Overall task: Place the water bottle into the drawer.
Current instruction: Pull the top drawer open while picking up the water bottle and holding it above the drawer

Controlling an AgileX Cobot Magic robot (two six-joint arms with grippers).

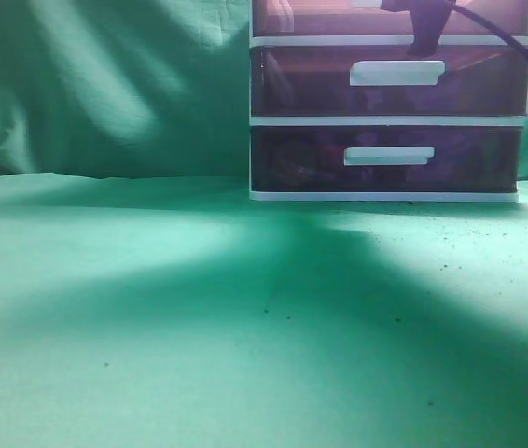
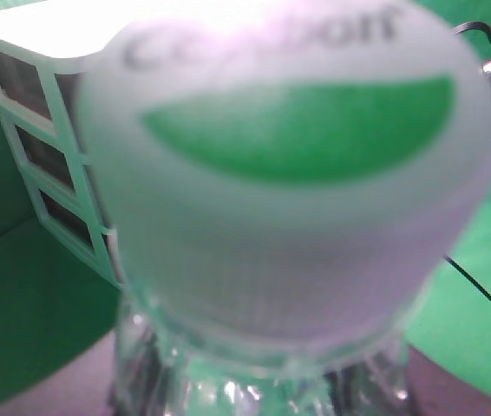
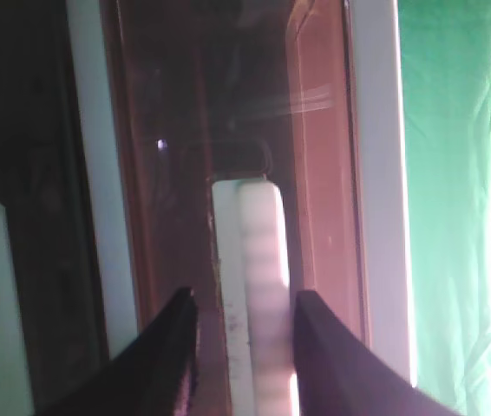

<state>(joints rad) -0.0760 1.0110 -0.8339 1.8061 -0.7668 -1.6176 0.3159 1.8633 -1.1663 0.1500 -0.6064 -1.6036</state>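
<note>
The water bottle (image 2: 289,191) fills the left wrist view, its white cap with a green mark close to the camera. My left gripper (image 2: 254,399) is shut on its clear body, the dark fingers showing on both sides. The left gripper and the bottle are out of the exterior view. The drawer (image 1: 339,17) is the top one of the white-framed unit, cut off by the frame's upper edge. My right gripper (image 3: 244,316) is open and straddles the drawer's white bar handle (image 3: 258,286). The right finger touches the handle; the left stands off it. The gripper shows dark in the exterior view (image 1: 423,37).
Two darker purple drawers (image 1: 385,82) (image 1: 385,159) sit below the top one. The unit stands at the back right of the green cloth table (image 1: 152,327), before a green backdrop. The unit's side shows in the left wrist view (image 2: 46,156). A black cable (image 1: 507,37) runs right.
</note>
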